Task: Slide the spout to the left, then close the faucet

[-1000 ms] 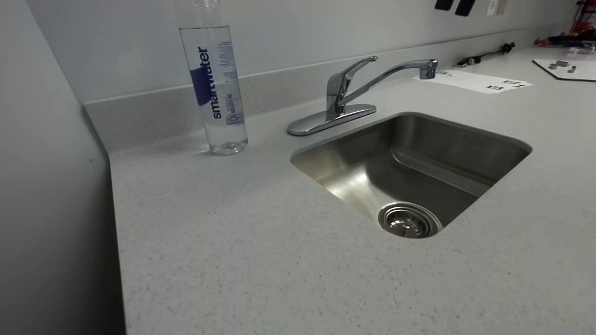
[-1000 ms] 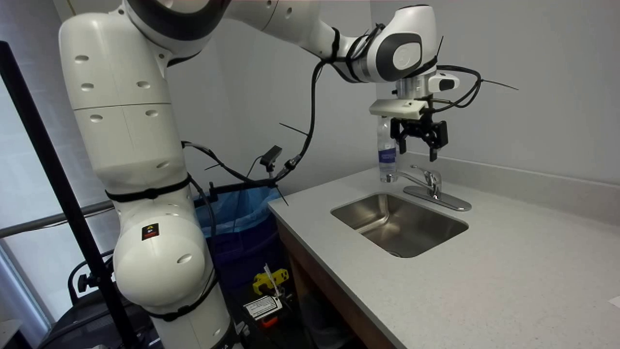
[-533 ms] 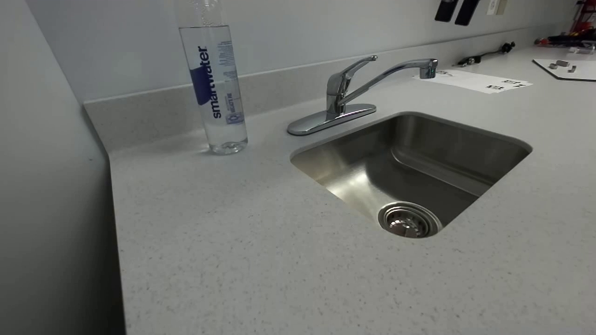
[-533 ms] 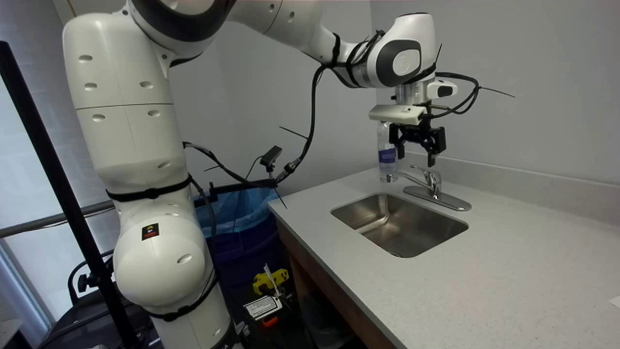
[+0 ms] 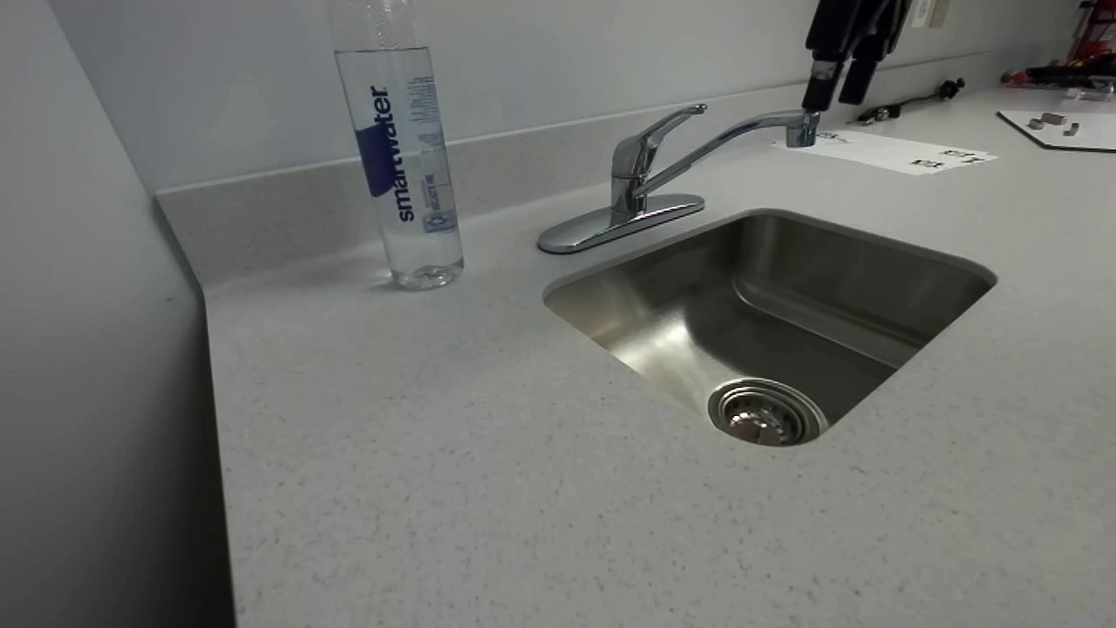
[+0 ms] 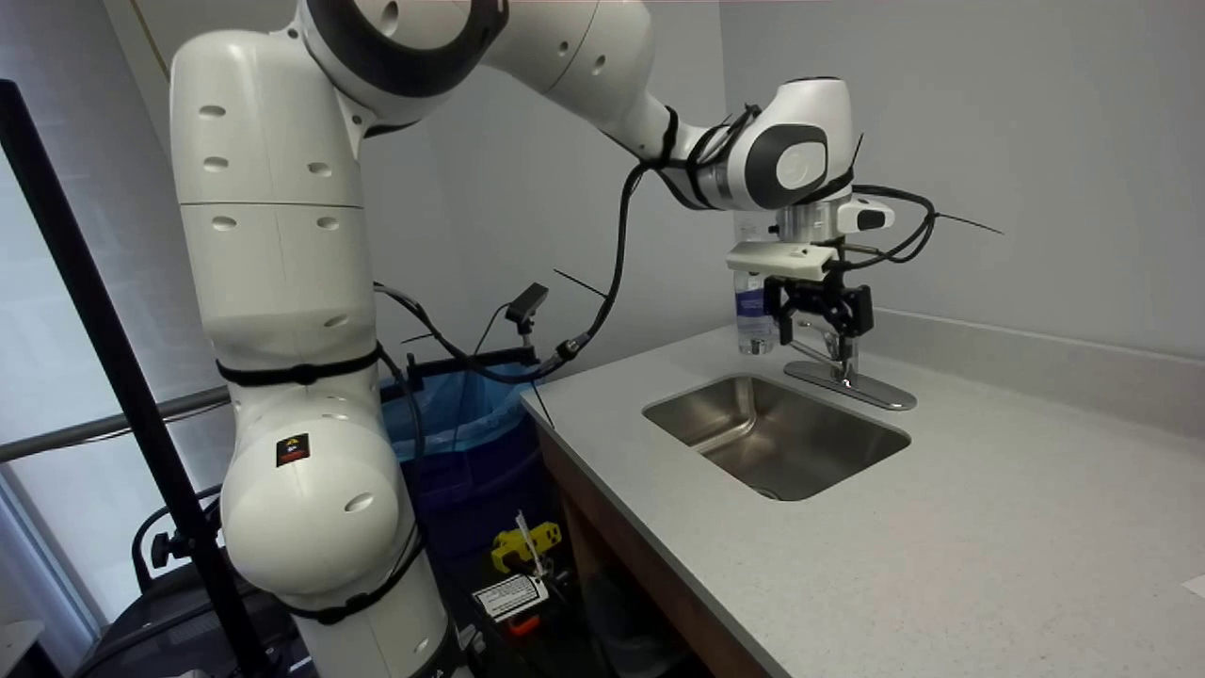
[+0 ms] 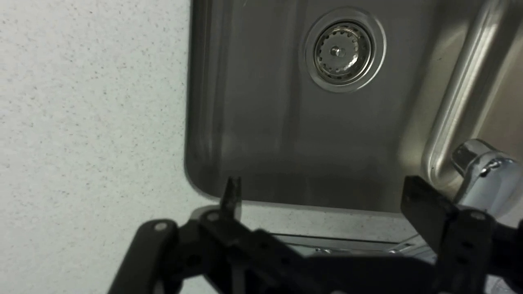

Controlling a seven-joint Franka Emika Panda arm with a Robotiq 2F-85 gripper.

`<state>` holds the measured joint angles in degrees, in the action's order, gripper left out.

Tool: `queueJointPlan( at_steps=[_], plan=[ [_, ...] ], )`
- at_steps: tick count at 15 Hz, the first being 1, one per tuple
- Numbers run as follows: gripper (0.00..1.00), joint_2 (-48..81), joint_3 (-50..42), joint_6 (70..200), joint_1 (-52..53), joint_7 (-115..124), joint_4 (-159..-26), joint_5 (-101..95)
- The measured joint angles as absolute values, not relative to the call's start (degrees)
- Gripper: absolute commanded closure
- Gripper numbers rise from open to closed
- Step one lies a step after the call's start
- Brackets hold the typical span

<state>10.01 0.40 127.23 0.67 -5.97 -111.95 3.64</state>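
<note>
Arm [image 6: 268, 273] upright, bent over at the elbow [image 6: 405, 56], which is cropped at the top. Forearm [image 6: 574, 61] slopes down to the wrist [image 6: 795, 155]. Gripper [image 7: 321, 185] hangs below, pointing down, jaws spread wide. Wrist view: 2 black fingers [image 7: 425, 206], well apart. In an exterior view, only the gripper's lower end shows.

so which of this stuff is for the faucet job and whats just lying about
For the job:
spout, to slide left
faucet, to close
lever, likely how it closes
gripper, to do the moving

Just about:
bottle, standing by the faucet
paper, beyond the sink
board, past the paper
bin, below counter height
</note>
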Motion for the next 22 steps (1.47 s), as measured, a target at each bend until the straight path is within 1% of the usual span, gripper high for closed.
queueJointPlan(
  at_steps=[10, 18, 22],
  plan=[
    [0.0, 15.05, 1.95, 129.52, 1.18, -4.95, -108.93, 3.06],
    [0.0, 15.88, 2.75, 129.1, 1.28, -4.05, -107.76, 4.0],
    [0.0, 17.08, 4.66, 129.03, 1.41, -4.06, -106.59, 6.78]
  ],
)
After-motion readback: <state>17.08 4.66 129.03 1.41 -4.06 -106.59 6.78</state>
